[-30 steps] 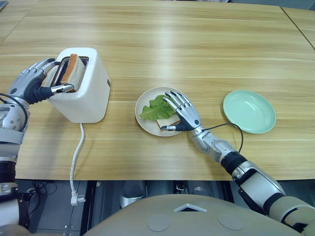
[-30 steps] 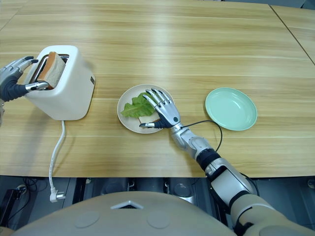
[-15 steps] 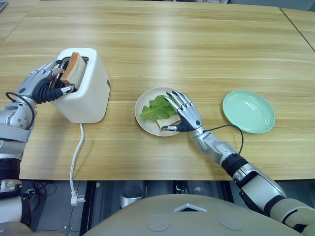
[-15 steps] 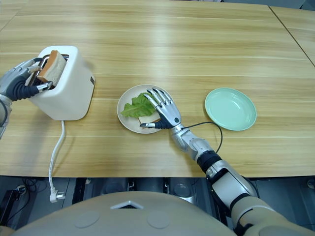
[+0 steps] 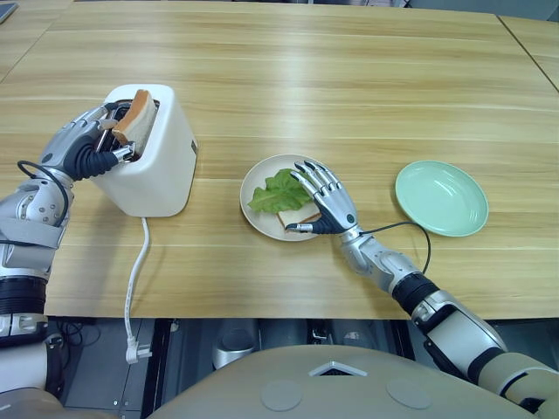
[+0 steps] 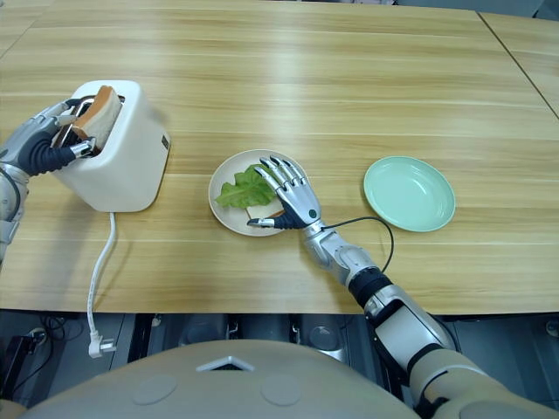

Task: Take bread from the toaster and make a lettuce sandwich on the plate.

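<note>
The right hand (image 5: 325,199) lies with fingers spread flat, gripping nothing, over the lettuce (image 5: 271,194) and lower slice (image 5: 297,220) on the plate (image 5: 253,219). Farther back on the desk (image 5: 349,87), the left hand (image 5: 83,150) has its fingers still mostly open around the bread (image 5: 138,113) standing in the toaster (image 5: 162,166).

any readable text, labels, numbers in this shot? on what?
None legible.
Toaster: small dark mark on its side, too small to read.
White plate, green plate, table: no print visible.
</note>
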